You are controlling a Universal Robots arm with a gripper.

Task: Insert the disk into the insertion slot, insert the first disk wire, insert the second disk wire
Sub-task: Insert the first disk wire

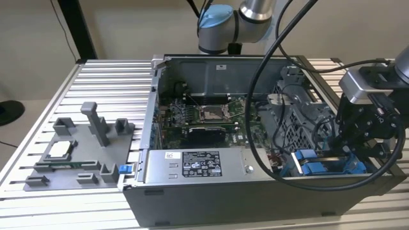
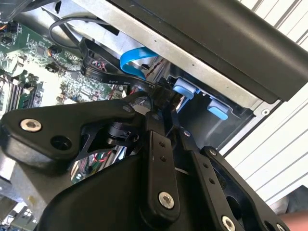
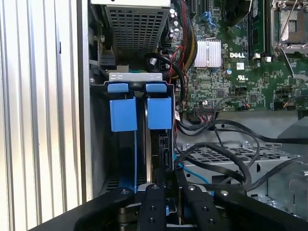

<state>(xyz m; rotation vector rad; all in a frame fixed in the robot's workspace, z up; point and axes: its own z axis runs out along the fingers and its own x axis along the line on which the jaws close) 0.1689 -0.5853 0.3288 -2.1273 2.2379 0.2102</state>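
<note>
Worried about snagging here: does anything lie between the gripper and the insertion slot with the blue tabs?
Nothing visible does. In the first wrist view the gripper sits right at the insertion slot, and the black cables loop off to one side over the perforated metal, not across the opening.

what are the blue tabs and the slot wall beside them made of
The blue tabs look like moulded plastic: uniform matte colour, rounded edges. The insertion slot wall is probably sheet metal: dull grey, thin, folded edges; a coating can't be ruled out.
</note>
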